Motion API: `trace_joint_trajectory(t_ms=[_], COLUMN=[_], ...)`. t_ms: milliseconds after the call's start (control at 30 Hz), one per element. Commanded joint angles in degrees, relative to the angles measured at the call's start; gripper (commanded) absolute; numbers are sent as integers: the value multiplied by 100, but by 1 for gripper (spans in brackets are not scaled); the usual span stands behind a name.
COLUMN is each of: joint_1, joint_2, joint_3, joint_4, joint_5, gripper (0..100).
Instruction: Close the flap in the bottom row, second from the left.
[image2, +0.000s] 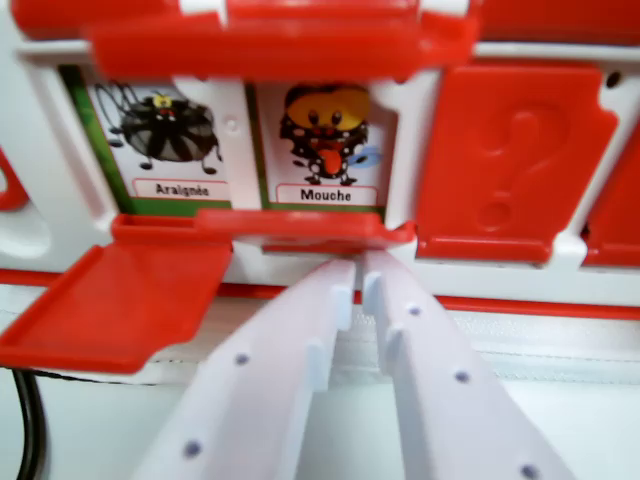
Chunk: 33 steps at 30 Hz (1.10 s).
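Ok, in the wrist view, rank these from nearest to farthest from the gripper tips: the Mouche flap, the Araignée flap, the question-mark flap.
From the gripper:
1. Mouche flap, hanging open, right at the tips.
2. Araignée flap, folded down flat on the wrist view's left.
3. Question-mark flap, shut, up on the wrist view's right. It is only a little farther than the Araignée flap.

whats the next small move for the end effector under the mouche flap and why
Probably a short push up and forward. The end effector sits with its tips nearly together just beneath the front edge of the Mouche flap, which lies open below the Mouche picture. Lifting that edge should swing it shut.
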Motion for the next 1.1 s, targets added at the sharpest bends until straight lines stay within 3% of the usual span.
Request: trace_joint_trajectory(t_ms=[0, 700, 1067], joint_1=[-88, 9, 105], joint_2=[88, 88, 1406], joint_3=[-703, -1020, -967], joint_4=[-255, -97, 1248], joint_5=[18, 26, -185], gripper=[0, 0, 0])
